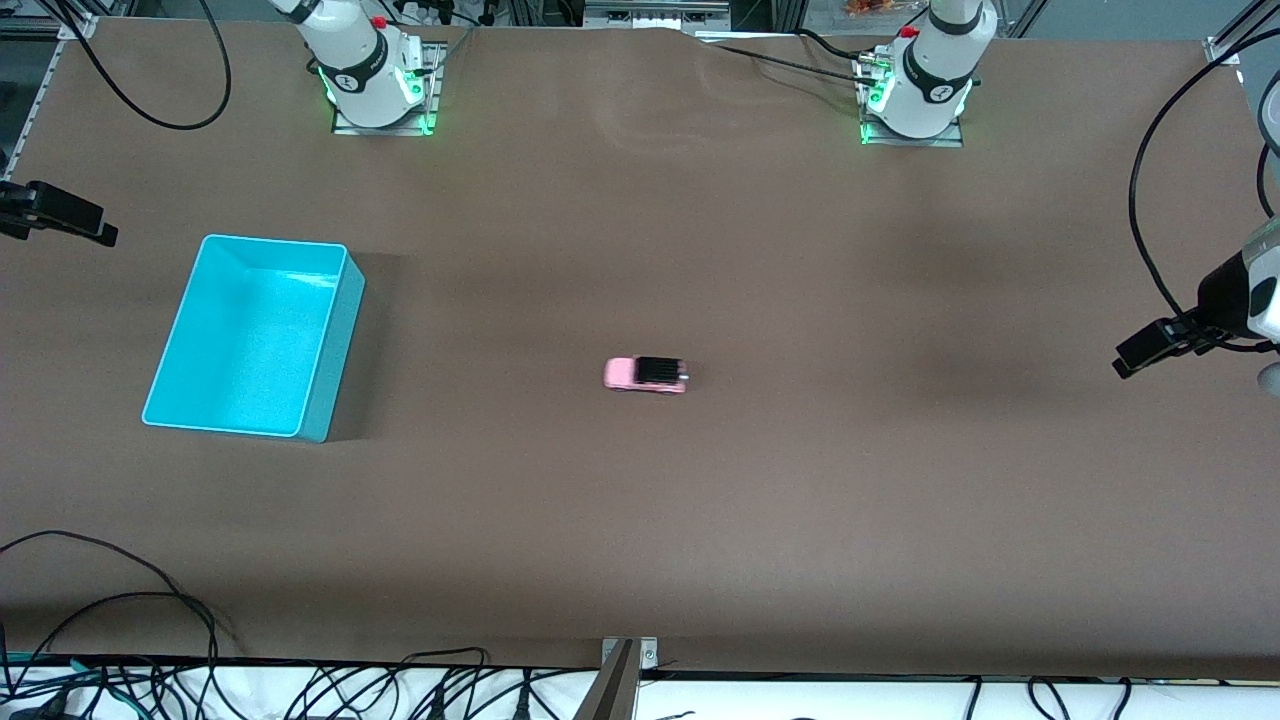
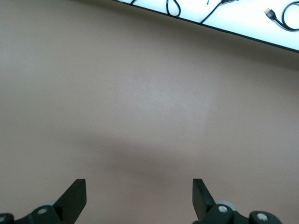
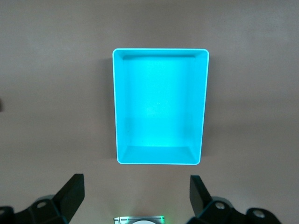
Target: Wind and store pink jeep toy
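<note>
There are two grippers, and both stand with fingers spread wide and nothing between them. The left gripper [image 2: 139,198] hangs over bare brown table [image 1: 800,500] at the left arm's end; its wrist view shows only the tabletop and the table's edge with a few cables. The right gripper [image 3: 136,196] hangs at the right arm's end of the table, with the bin in its wrist view. Both arms are well apart from the toy.

One cyan bin [image 3: 160,161] sits on the table toward the right arm's end, open side up and with nothing in it. One pink jeep toy [image 1: 646,374] stands on its wheels near the middle of the table, between the two arms' ends, well apart from the bin and untouched.
</note>
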You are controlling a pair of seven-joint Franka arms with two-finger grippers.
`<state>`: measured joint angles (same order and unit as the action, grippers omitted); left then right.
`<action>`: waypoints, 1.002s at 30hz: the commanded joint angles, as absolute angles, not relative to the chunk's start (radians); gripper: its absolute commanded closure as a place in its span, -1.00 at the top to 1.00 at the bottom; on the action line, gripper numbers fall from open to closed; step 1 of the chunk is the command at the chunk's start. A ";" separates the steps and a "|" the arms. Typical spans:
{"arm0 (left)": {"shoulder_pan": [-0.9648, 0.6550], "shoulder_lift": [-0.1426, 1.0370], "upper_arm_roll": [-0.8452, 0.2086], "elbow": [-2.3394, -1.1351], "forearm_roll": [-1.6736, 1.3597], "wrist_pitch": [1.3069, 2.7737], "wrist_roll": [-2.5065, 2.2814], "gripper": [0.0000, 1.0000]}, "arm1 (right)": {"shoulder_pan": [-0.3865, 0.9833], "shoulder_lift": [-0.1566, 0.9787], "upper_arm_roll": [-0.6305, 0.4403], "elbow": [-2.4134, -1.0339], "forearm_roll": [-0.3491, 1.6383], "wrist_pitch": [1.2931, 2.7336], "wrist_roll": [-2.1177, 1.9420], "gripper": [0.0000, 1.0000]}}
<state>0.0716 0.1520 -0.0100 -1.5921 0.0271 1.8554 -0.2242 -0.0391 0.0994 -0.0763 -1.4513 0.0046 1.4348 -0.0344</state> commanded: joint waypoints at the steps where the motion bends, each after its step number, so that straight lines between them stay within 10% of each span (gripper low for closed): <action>1: 0.077 0.167 -0.014 -1.532 0.000 1.792 -0.167 1.00 | -0.046 0.098 -0.074 -1.447 -0.011 1.430 -0.034 1.00; 30: 0.091 0.173 -0.037 -1.539 -0.006 1.767 -0.051 1.00 | -0.051 0.117 -0.075 -1.453 -0.046 1.411 -0.028 1.00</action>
